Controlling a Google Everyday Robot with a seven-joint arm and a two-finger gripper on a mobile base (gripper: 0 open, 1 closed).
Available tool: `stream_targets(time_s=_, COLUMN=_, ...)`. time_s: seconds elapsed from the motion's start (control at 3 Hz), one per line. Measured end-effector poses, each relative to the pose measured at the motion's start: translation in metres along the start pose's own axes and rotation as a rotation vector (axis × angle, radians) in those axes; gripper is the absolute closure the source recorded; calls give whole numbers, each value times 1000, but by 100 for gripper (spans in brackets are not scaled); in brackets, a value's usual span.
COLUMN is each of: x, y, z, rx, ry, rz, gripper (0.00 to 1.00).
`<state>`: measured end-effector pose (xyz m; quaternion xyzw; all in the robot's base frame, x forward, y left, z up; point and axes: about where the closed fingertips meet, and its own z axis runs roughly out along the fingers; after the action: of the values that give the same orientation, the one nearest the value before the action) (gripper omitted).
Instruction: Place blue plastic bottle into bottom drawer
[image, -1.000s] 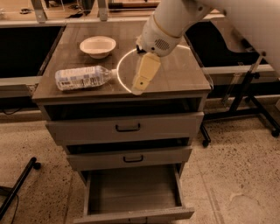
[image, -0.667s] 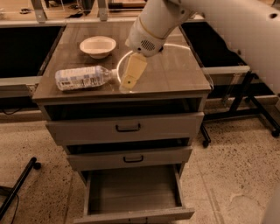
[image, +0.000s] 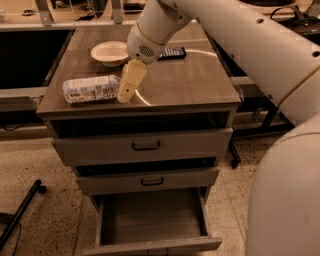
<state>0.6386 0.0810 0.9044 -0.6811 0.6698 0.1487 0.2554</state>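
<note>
The blue plastic bottle (image: 91, 89) lies on its side near the front left of the cabinet top, clear and crinkled with a pale printed label. My gripper (image: 126, 87) hangs from the white arm right at the bottle's right end, its cream fingers (image: 129, 81) pointing down toward the top. The bottom drawer (image: 152, 217) is pulled open below, with a bare wood-grain floor and nothing in it.
A white bowl (image: 110, 52) stands at the back left of the cabinet top (image: 190, 85), and a dark flat device (image: 171, 52) lies behind the arm. Two shallower drawers with dark handles (image: 145, 146) are shut. A black leg (image: 20, 212) crosses the floor at left.
My gripper has moved left across the cabinet top, from the middle to the bottle's right end. The bottle and the drawers have not moved.
</note>
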Motion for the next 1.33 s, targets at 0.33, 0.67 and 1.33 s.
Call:
stream_targets(time_s=0.33, x=-15, y=-7, z=18, rx=-18, ry=1, rz=-10, gripper=0)
stream_targets(time_s=0.67, x=-28, y=-11, z=36, rx=-42, ry=30, rz=-27, gripper=0)
stream_targets(time_s=1.33, x=-38, y=-6, z=70, rx=-90, ry=81, rz=-27, gripper=0)
